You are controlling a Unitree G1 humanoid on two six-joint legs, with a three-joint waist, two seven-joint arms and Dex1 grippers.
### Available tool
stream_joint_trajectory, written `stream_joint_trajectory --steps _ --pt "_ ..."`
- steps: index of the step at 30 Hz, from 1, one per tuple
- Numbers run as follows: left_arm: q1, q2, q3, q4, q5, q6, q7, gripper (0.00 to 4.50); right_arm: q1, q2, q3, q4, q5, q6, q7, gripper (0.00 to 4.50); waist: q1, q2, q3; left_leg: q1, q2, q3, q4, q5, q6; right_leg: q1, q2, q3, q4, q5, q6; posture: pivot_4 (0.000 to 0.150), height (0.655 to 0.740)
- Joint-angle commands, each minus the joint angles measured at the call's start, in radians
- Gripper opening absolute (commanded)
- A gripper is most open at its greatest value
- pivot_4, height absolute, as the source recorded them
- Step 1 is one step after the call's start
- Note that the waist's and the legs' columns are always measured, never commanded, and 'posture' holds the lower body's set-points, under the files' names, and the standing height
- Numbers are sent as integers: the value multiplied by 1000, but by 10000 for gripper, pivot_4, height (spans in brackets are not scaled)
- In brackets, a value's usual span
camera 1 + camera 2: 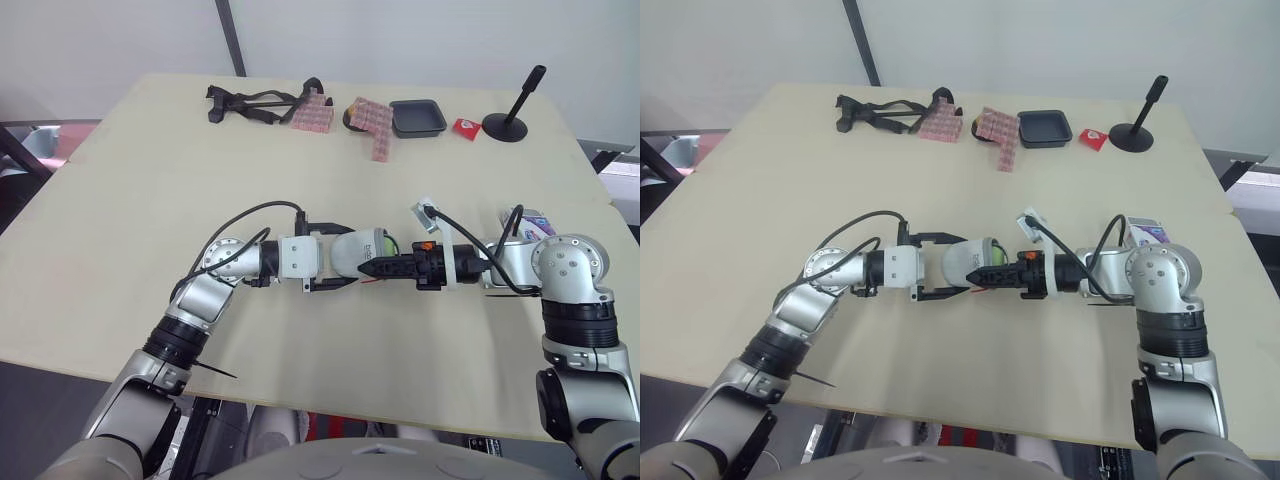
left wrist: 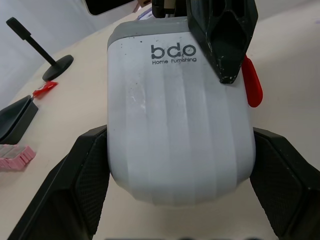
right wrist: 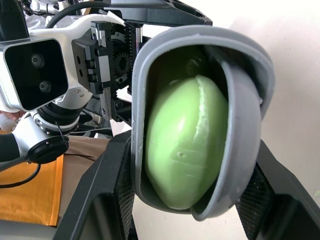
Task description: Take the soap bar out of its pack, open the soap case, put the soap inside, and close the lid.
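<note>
The white soap case (image 1: 358,250) with its grey rim hovers just over the middle of the table. Green soap (image 3: 185,145) sits inside it, and the grey lid (image 3: 245,140) stands partly over the opening. My left gripper (image 1: 348,256) is part open around the case's left end, one finger (image 2: 85,175) on each side. From the right, my right gripper (image 1: 375,268) is shut on the case's other end, with one finger (image 2: 222,40) lying on top. The empty-looking purple and white soap pack (image 1: 530,222) lies behind my right forearm.
Along the far edge of the table (image 1: 120,200) lie a black strap (image 1: 245,103), pink packets (image 1: 312,112), a black tray (image 1: 418,117), a red packet (image 1: 466,127) and a black stand (image 1: 506,125).
</note>
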State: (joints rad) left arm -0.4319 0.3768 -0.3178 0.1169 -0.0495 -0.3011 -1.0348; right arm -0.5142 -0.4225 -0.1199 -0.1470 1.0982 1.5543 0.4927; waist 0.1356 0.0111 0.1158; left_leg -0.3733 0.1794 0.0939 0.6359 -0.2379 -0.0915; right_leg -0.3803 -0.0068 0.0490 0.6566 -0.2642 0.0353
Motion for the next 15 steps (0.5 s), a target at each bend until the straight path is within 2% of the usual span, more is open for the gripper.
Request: stream_joint_trajectory --steps 1,10,15 --pt "-17 5 16 -17 -40 9 -9 44906 -7 -18 -4 -42 -4 -13 8 20886 1 0 0 0 0 0 0 0 0 0 0 0 0 0 0 1500 7400" --pt "-46 60 47 37 -87 38 -73 44906 -3 -38 -3 -49 -13 -12 22 20886 -1 0 0 0 0 0 0 0 0 0 0 0 0 0 0 1500 7400" --pt "-81 127 85 7 -219 332 -163 44906 -55 -141 121 -126 -93 -101 95 20886 0 0 0 0 0 0 0 0 0 -1 0 -2 1 0 0 1500 7400"
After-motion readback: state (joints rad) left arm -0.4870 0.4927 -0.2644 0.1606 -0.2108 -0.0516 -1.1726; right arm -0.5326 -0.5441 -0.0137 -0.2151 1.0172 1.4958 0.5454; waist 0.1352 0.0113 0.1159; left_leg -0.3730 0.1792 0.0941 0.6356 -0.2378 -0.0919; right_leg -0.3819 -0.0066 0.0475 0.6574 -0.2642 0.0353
